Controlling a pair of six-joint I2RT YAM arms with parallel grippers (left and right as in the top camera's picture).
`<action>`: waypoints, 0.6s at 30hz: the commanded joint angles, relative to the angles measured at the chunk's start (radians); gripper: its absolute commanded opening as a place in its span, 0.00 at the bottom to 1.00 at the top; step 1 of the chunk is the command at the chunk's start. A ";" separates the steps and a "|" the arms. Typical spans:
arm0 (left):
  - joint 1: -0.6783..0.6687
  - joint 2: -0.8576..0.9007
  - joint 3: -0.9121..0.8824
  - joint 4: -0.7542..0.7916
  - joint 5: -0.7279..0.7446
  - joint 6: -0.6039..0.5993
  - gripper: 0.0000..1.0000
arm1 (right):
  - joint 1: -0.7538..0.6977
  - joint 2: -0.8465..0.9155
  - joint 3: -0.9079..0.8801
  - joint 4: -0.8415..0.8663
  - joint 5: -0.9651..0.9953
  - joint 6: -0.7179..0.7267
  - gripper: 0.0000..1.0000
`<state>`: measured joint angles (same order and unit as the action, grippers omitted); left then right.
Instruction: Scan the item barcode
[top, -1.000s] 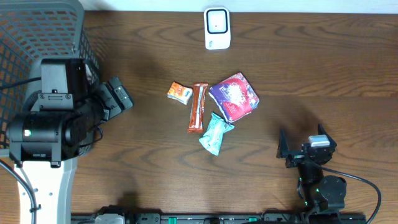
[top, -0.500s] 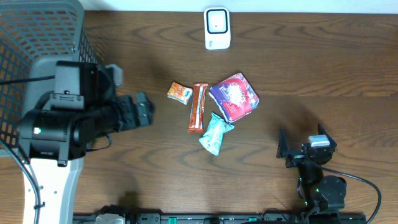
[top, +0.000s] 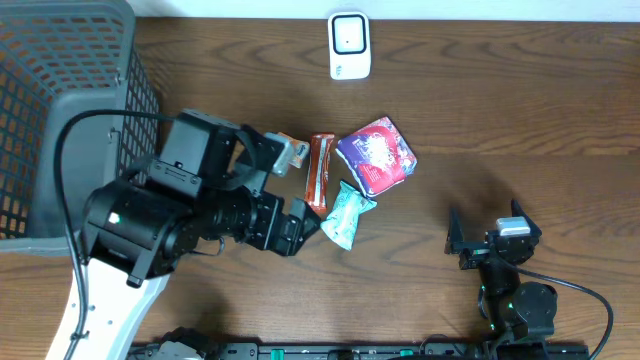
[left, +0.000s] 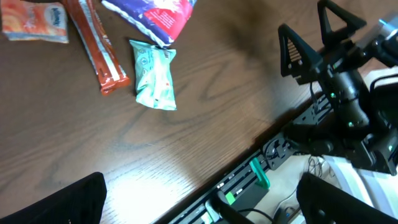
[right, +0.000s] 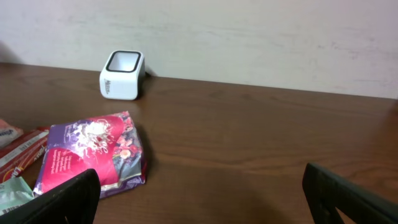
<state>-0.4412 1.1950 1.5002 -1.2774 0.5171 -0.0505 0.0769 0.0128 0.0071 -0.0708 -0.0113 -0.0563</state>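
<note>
Overhead and wrist views of a two-arm scanning station, items listed by size.

**Table** (top: 520, 120): dark wood grain, bearing everything below.

**Basket** (top: 60, 110): grey mesh, at the far left corner. The part of its interior that shows is bare mesh; its near right edge is hidden by the left arm.

**Left gripper** (top: 296, 228): above the table, left of centre, jaws spread wide and holding nothing. Its tips are just left of the teal packet.

**Right gripper** (top: 487, 232): at the near right, well apart from the items, jaws spread wide and holding nothing.

**Purple packet** (top: 376, 154): the largest item, at the right of the central group, printed with flowers and white panels. Its lettering is too small to read.

**Red bar** (top: 318, 172): a long narrow wrapper just left of the purple packet, lying near to far. Its print is illegible.

**Teal packet** (top: 346, 214): the nearest of the group, just beside the near end of the red bar, with a pale label that cannot be read.

**Scanner** (top: 349, 44): a white box with a dark-rimmed window, at the far edge behind the group. The dark marking on its side is unreadable.

**Orange packet** (top: 292, 150): the smallest item, left of the red bar, partly covered by the left arm. Its white label carries illegible blue lettering.
</note>
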 joint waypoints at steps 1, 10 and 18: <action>-0.011 0.000 -0.008 0.002 -0.020 0.017 0.98 | -0.006 0.000 -0.002 -0.004 0.001 -0.008 0.99; -0.011 0.000 -0.009 0.000 -0.020 0.012 0.98 | -0.006 0.000 -0.002 -0.004 0.001 -0.008 0.99; -0.011 0.037 -0.011 0.001 -0.020 0.012 0.98 | -0.006 0.000 -0.002 -0.004 0.001 -0.008 0.99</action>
<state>-0.4492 1.2091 1.5002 -1.2758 0.5095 -0.0505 0.0769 0.0128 0.0071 -0.0708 -0.0113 -0.0563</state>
